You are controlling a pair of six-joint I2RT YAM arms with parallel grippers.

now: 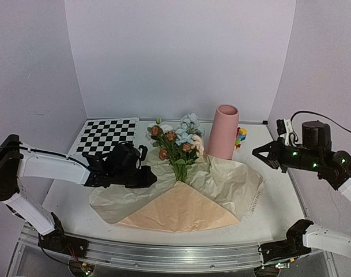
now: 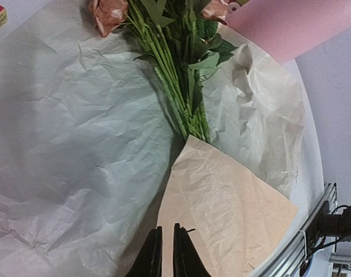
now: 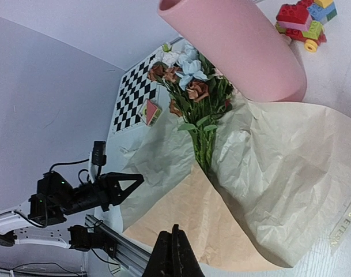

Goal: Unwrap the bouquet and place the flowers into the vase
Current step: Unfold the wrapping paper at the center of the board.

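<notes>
The bouquet's paper (image 1: 227,179) lies spread open on the table, with a peach flap (image 1: 181,210) folded over the lower stems. On it rest the flowers (image 1: 178,141), blue, pink, white and rust blooms pointing to the back, green stems (image 2: 175,86) running under the flap (image 2: 221,196). Just right of the blooms the pink vase (image 1: 224,131) stands upright. My left gripper (image 1: 149,178) hovers over the paper's left part, its fingers (image 2: 167,228) nearly together with nothing between. At the table's right side my right gripper (image 1: 257,153) hangs in the air, shut and empty (image 3: 175,231).
A checkerboard (image 1: 106,135) lies at the back left, with a small red box (image 3: 151,111) beside it. Colourful toy blocks (image 1: 240,138) sit behind the vase on the right. White walls enclose the table on three sides. A metal rail (image 1: 163,254) runs along the near edge.
</notes>
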